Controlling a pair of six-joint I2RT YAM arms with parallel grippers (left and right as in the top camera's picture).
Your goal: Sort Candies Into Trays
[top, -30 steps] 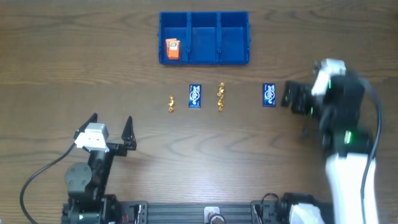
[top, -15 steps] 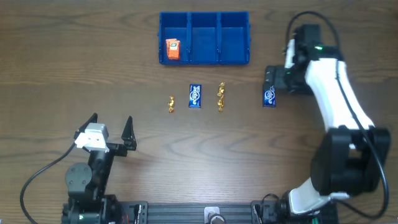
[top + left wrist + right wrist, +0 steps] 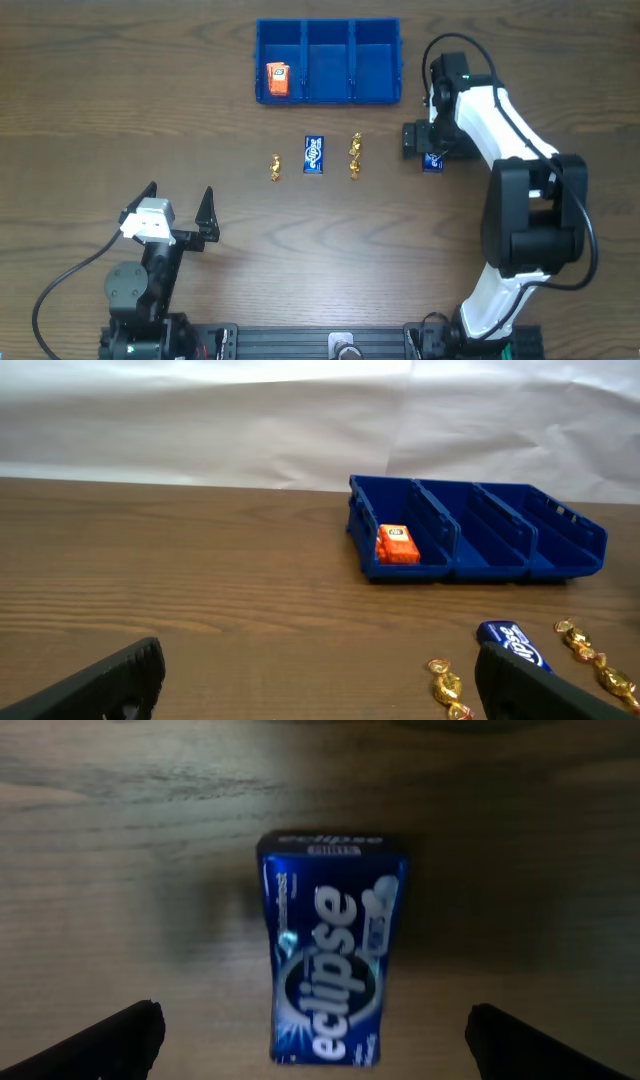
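A blue three-compartment tray [image 3: 329,95] stands at the back, with an orange candy [image 3: 277,78] in its left compartment. Below it on the table lie a gold candy [image 3: 276,166], a blue pack [image 3: 314,153], a pair of gold candies [image 3: 355,155] and a second blue pack [image 3: 433,162]. My right gripper [image 3: 428,143] hovers open right over that second blue pack [image 3: 330,955], one finger [image 3: 110,1040] on each side. My left gripper [image 3: 180,205] stands open near the front left, holding nothing. From there I see the tray [image 3: 480,555] and the orange candy [image 3: 397,545].
The tray's middle and right compartments [image 3: 352,60] hold nothing. Wide bare wood lies to the left and front of the candy row. A white backdrop [image 3: 300,420] closes off the far side of the table.
The right arm has swung in from the right edge, down and leftward. Its gripper now hangs over the right blue pack. The left arm has not moved.
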